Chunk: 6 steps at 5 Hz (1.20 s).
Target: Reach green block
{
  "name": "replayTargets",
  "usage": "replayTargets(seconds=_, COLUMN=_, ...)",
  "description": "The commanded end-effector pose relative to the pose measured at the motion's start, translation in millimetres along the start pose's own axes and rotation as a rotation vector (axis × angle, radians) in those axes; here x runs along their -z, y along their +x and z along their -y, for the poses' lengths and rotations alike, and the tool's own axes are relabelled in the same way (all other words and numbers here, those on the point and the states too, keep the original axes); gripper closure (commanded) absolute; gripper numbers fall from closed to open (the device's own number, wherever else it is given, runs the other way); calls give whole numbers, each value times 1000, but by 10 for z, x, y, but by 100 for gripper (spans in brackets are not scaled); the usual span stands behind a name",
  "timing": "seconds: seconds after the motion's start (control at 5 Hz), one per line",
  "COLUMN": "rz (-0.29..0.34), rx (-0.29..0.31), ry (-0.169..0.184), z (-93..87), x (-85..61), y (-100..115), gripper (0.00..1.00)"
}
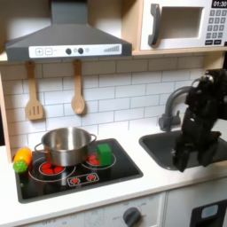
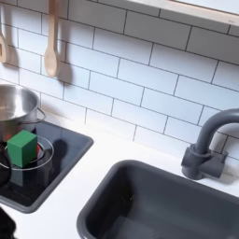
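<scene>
The green block (image 1: 105, 155) is a small bright green cube on the black stovetop (image 1: 115, 173), just right of the steel pot (image 1: 66, 145). The second exterior view shows the green block (image 2: 22, 147) on a burner ring beside the steel pot (image 2: 13, 106). My black arm stands at the first exterior view's right and reaches down over the sink. The gripper (image 1: 182, 160) hangs well right of the block, with bare counter between them. It is dark and blurred, so how the fingers stand is unclear.
A green-and-orange toy vegetable (image 1: 21, 160) lies at the stove's left edge. The dark sink (image 2: 159, 201) and grey faucet (image 2: 209, 142) sit right of the stove. Wooden utensils (image 1: 78, 99) hang on the tiled wall, under a hood (image 1: 66, 40) and a microwave (image 1: 182, 25).
</scene>
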<state>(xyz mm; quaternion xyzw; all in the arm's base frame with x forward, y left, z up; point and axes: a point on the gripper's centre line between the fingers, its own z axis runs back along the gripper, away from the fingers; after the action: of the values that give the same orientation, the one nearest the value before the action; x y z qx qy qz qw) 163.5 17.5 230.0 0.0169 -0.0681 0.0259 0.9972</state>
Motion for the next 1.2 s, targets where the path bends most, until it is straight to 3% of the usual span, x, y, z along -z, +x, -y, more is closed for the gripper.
replayTargets(seconds=0.0, rz=13, rx=-29, ry=20, z=-196, x=61, y=248, gripper=0)
replayTargets(seconds=0.6, rz=45, rx=-64, ry=38, z=-351, x=157, y=773, gripper=0)
replayTargets(seconds=1.0, rz=53, rx=-79, ry=53, z=-551, x=195, y=985, gripper=0)
